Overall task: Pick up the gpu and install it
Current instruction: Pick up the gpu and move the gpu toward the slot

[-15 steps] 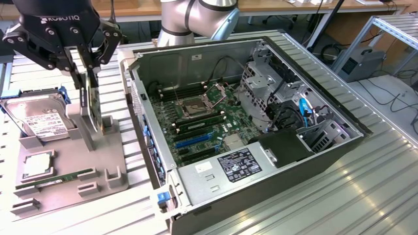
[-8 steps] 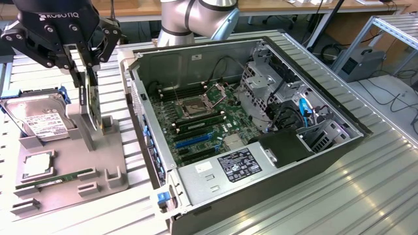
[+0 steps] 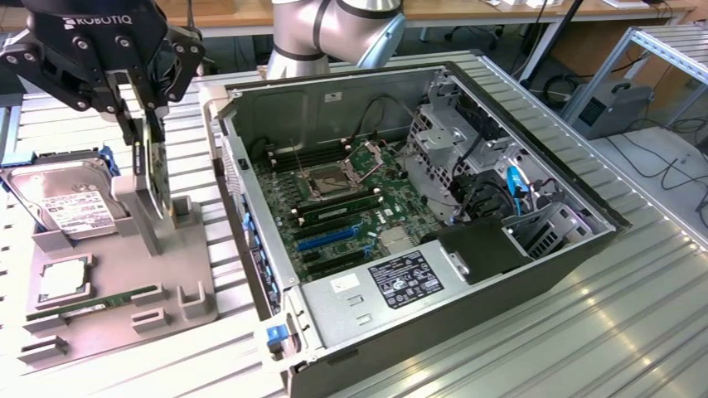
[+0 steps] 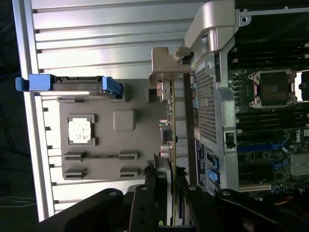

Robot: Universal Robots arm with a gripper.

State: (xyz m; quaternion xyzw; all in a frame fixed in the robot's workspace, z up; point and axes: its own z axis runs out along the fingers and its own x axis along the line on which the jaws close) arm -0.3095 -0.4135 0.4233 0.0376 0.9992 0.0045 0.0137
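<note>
We see the black end effector clenched on the top edge of the thin, flat gpu, which stands upright in a matte grey holder on the ribbed metal counter.

Your gripper is matte black with white ROBOTIQ lettering. Beyond the computer case, your arm shows silvery-grey, rounded joint housings.

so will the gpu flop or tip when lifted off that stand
Probably stiff: the gpu is a flat board with a metal bracket. Standing thin on edge in the grey holder, it could tip if nudged sideways. Exposed components likely make it fragile.
</note>
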